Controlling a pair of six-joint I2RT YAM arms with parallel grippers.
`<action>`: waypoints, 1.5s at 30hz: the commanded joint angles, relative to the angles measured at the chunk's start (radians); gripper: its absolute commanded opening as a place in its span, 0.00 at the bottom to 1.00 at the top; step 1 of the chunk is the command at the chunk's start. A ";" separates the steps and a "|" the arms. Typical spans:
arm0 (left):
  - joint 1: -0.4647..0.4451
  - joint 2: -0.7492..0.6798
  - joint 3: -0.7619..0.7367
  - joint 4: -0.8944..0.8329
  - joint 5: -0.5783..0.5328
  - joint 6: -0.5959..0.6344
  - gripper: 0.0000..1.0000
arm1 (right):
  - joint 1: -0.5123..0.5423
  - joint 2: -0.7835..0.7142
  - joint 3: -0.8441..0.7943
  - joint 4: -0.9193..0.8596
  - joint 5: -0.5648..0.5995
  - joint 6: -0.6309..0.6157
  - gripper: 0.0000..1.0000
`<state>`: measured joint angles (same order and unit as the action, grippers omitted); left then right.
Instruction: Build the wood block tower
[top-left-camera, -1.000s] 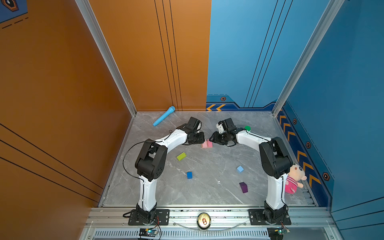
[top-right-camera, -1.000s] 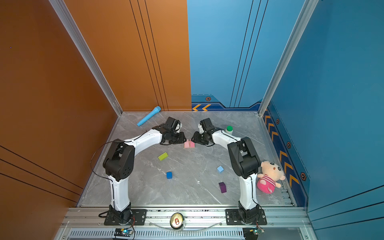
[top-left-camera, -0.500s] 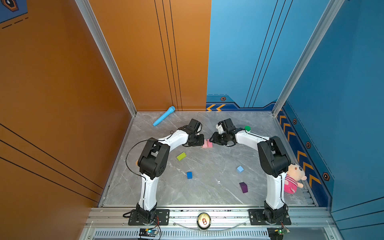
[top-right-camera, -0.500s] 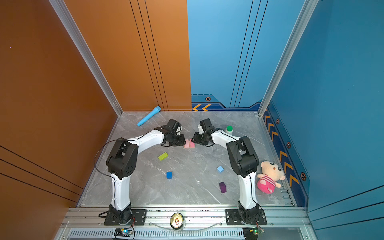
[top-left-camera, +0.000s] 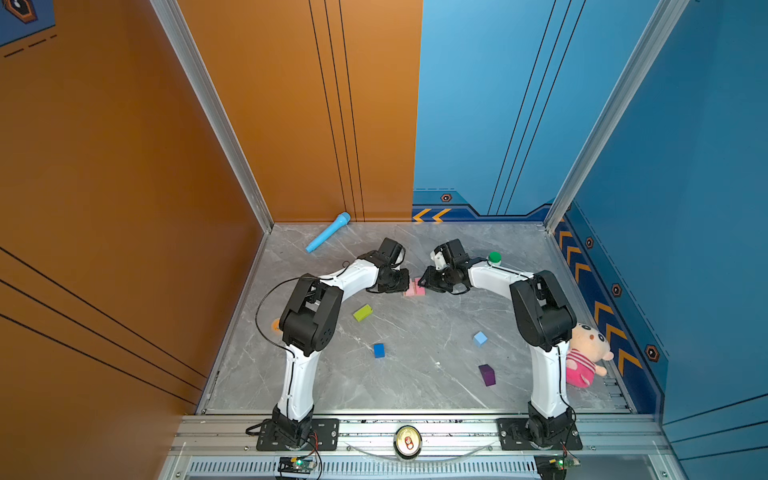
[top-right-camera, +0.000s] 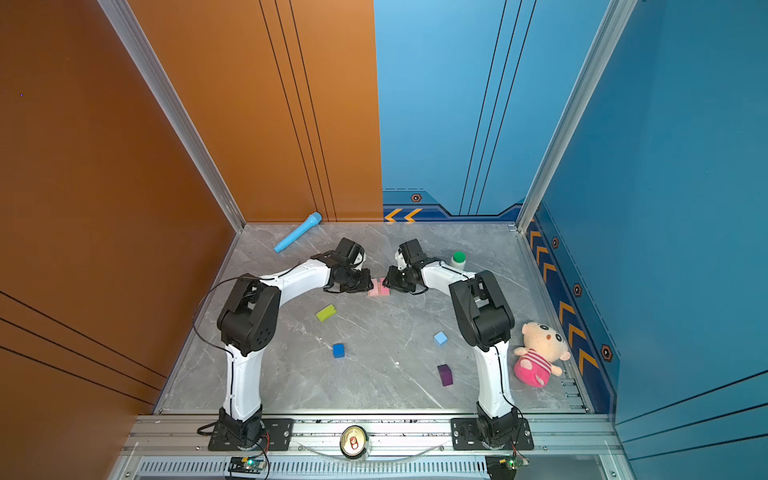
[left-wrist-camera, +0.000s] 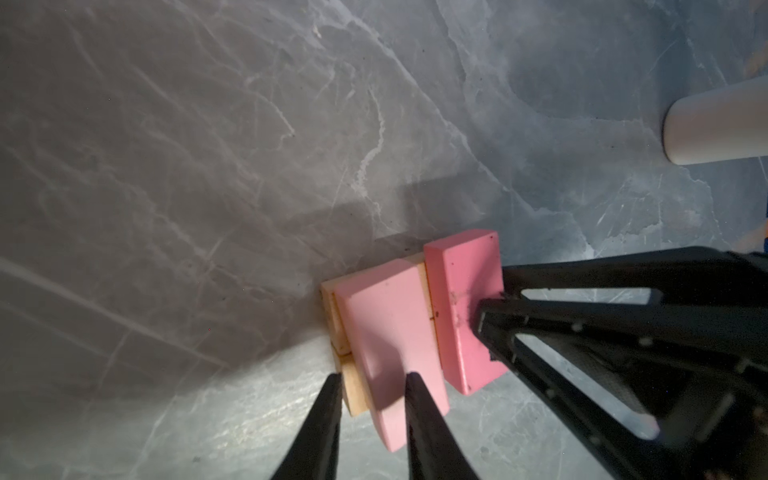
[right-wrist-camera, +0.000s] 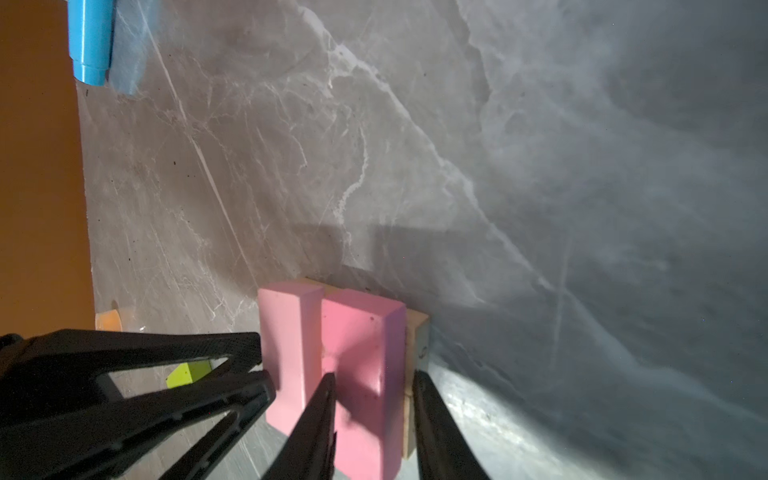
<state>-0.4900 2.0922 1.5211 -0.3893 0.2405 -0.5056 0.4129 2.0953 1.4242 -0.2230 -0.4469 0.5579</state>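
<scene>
Pink bars (left-wrist-camera: 386, 328) atop tan bars (left-wrist-camera: 353, 390): left gripper (left-wrist-camera: 372, 380) and right gripper (right-wrist-camera: 374, 376) flank them, likely aligning; pinching or spread, unclear.

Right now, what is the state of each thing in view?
pink bars, side by side on the tan bars
left pincer, at the pink bars, grip unclear
right pincer, at the pink bars, grip unclear
lime-green bar, loose, flat
dark-blue cube, loose
light-blue cube, loose
purple block, loose
bottle, upright, capped
microphone, lying flat
</scene>
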 joint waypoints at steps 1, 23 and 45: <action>0.000 0.020 0.038 -0.022 0.019 -0.009 0.28 | -0.004 0.006 0.024 0.004 -0.012 0.011 0.33; -0.002 0.025 0.064 -0.055 0.020 0.000 0.26 | -0.009 -0.015 0.018 -0.011 0.000 0.004 0.37; -0.008 0.035 0.082 -0.071 0.017 -0.002 0.30 | -0.011 -0.074 -0.004 0.004 -0.003 0.014 0.37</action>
<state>-0.4919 2.1098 1.5677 -0.4320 0.2409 -0.5125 0.4110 2.0510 1.4242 -0.2234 -0.4492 0.5579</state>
